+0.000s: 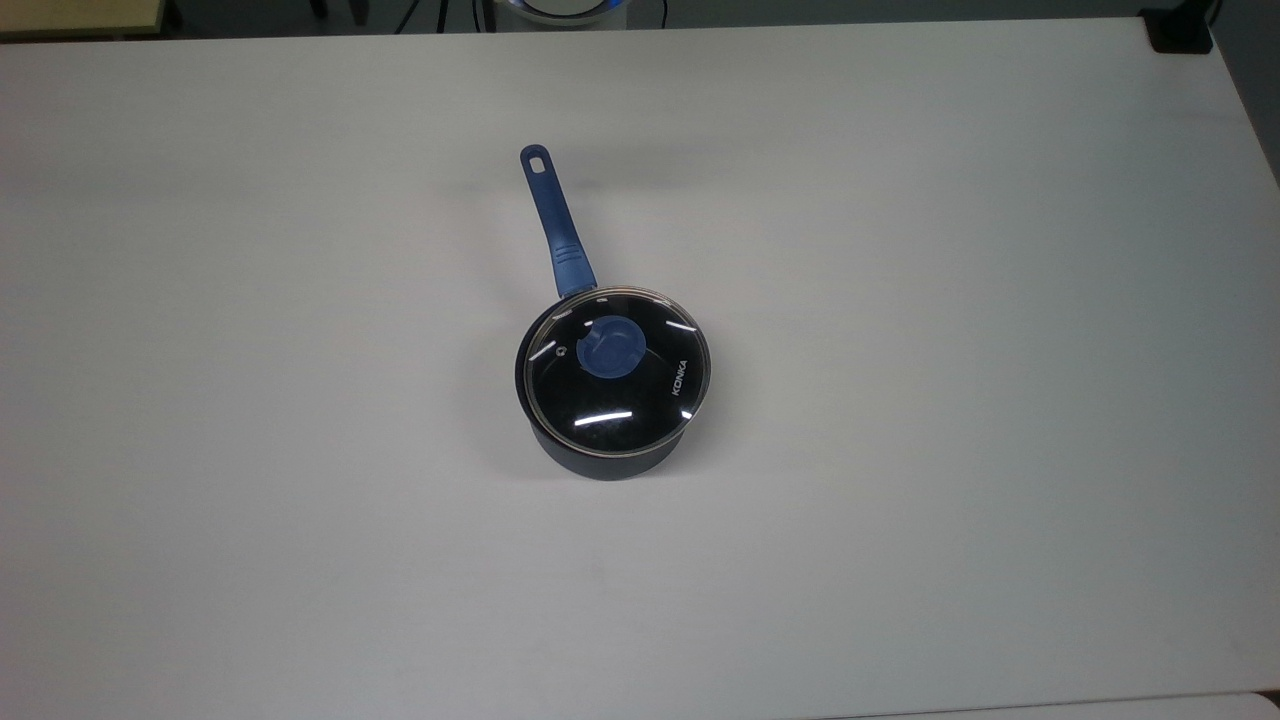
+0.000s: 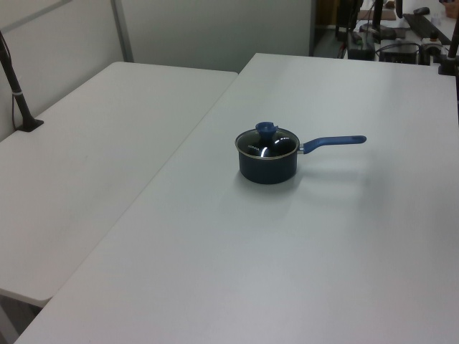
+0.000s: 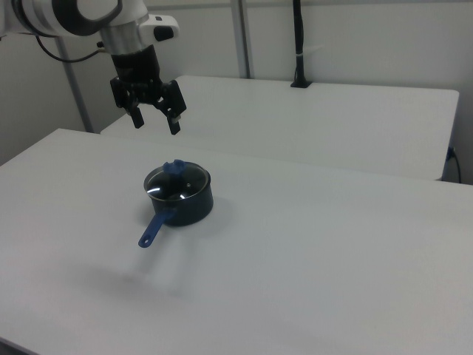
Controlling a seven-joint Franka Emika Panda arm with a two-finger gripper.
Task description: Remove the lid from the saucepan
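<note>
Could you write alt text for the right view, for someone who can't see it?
A robot arm's open gripper hangs in the air above a small dark saucepan on a white table. The glass lid with its blue knob is on the pan, and the blue handle points toward the camera.

Counter [image 1: 900, 300]: white, matte, broad top, no marks.
Second counter [image 2: 93, 165]: white, butted against first along straight seam at left view's left; in right view behind first [image 3: 332, 118].
Black post [image 3: 298, 44]: upright on second counter, base clamped at far edge, white band on shaft; also at left view's left edge [image 2: 16, 89].
Partition wall [image 2: 208, 29]: pale grey, behind counters.
Metal upright [image 2: 122, 30]: against wall.
Dark equipment, cables [image 2: 391, 32]: left view's top right, details unclear.
</note>
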